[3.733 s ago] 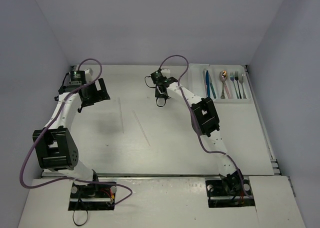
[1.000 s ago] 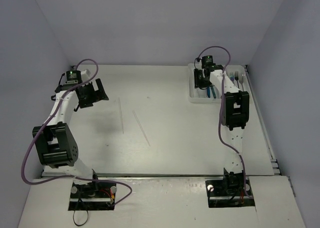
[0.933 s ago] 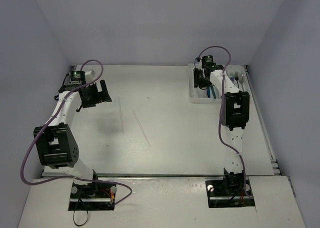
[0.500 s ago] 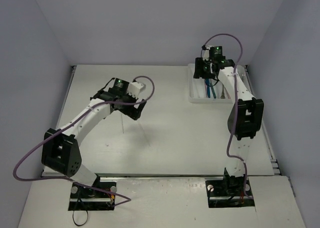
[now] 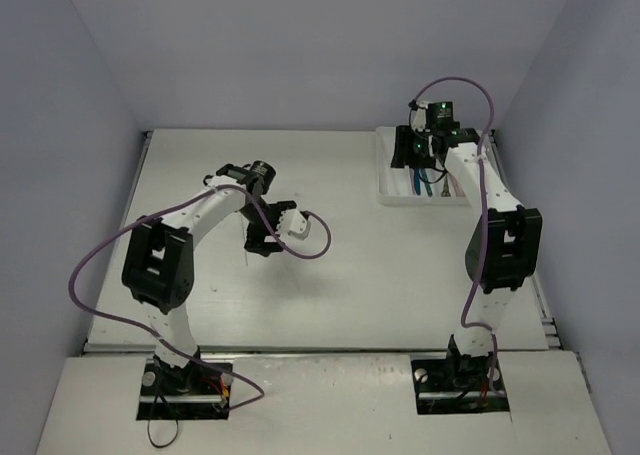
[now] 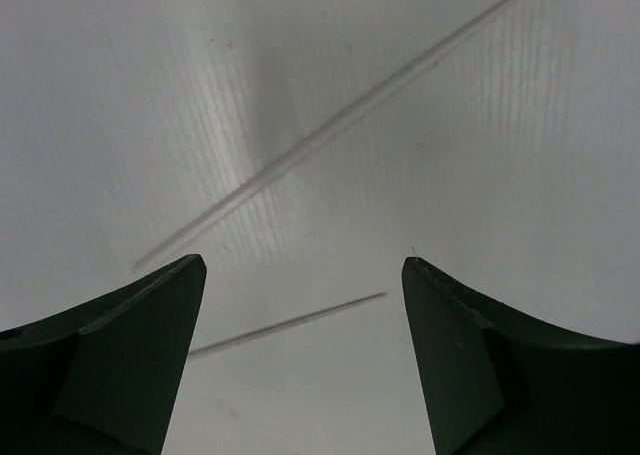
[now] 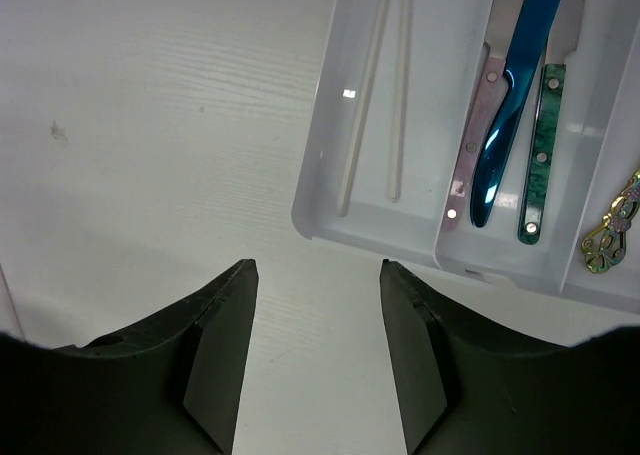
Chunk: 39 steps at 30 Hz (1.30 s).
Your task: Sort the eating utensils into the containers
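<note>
Left wrist view: the left gripper (image 6: 302,275), wide and empty, hovers over two pale sticks on the table (image 6: 520,205), left of centre. The first stick (image 6: 290,323) lies between its fingers and the second stick (image 6: 330,130) just beyond. Both slant nearly along the jaws' closing line, so the wrist probably must turn; the right gripper (image 7: 318,275), part open and empty, is far right at the tray (image 7: 330,225).

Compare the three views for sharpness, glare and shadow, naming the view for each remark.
Left wrist: the upper stick looks soft-edged, and a dim shadow falls across the table. Right wrist: sharp, with a small glare spot on the tray wall and a bright sheen on the blue knife. Top external: even, soft light with no hard shadows.
</note>
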Each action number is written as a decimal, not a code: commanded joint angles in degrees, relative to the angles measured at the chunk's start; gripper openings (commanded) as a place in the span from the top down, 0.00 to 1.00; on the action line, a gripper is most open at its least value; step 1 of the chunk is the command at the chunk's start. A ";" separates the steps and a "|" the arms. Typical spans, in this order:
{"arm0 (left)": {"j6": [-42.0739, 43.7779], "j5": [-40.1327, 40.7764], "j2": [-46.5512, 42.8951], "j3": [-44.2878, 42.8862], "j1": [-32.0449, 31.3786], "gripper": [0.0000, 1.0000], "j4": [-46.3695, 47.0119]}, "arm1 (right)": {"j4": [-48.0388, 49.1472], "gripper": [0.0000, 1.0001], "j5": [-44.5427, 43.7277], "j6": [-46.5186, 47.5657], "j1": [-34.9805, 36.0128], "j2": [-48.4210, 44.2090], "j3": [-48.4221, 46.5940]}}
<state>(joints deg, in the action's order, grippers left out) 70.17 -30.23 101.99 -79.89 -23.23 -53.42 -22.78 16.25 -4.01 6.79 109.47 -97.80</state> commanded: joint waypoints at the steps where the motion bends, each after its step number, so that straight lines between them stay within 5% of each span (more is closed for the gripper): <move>1: 19.93 -2.02 6.05 -12.02 0.20 0.25 -11.83 | 1.27 0.51 2.63 -0.19 -0.98 -2.64 1.06; 8: 26.32 1.06 14.32 -17.05 -0.45 0.41 -14.10 | 1.31 0.52 3.50 1.43 -3.09 -5.18 5.24; 20: 25.22 6.02 20.27 -19.60 -1.48 0.56 -13.11 | 1.32 0.56 6.43 1.29 -6.09 -4.39 6.23; 28: 21.32 16.79 15.93 -9.90 -7.22 0.99 -1.29 | 1.26 0.58 7.24 1.68 -6.09 -5.23 7.06; 32: 20.83 19.50 12.68 -3.91 -9.46 1.00 4.61 | 1.27 0.59 7.74 1.28 -6.15 -5.57 6.92; 39: 12.34 16.02 4.70 -5.66 -9.99 1.00 4.32 | 1.04 0.60 7.24 1.63 -6.18 -9.66 6.06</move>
<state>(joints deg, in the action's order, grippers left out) 88.85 -11.97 114.40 -83.41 -33.61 -49.98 -22.57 22.57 -2.88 0.46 106.47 -90.56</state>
